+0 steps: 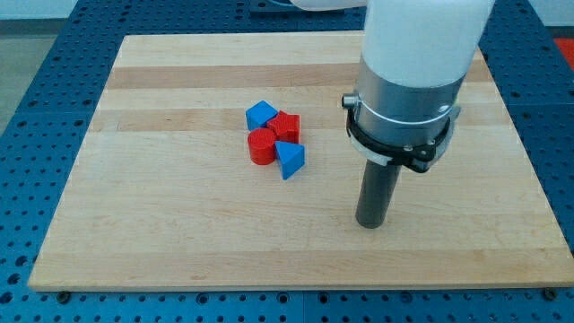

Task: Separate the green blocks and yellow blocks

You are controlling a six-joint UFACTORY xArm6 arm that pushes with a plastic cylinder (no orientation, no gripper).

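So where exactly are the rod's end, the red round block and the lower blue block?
my tip [372, 224]: camera view, very bottom end of the dark rod, right of the blocks.
red cylinder [261, 144]: camera view, its flat top face.
blue triangular block [290, 159]: camera view, middle of its top face.

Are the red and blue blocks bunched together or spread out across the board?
Bunched: two blue blocks and two red blocks touch in one cluster. My tip stands apart, toward the view's right.
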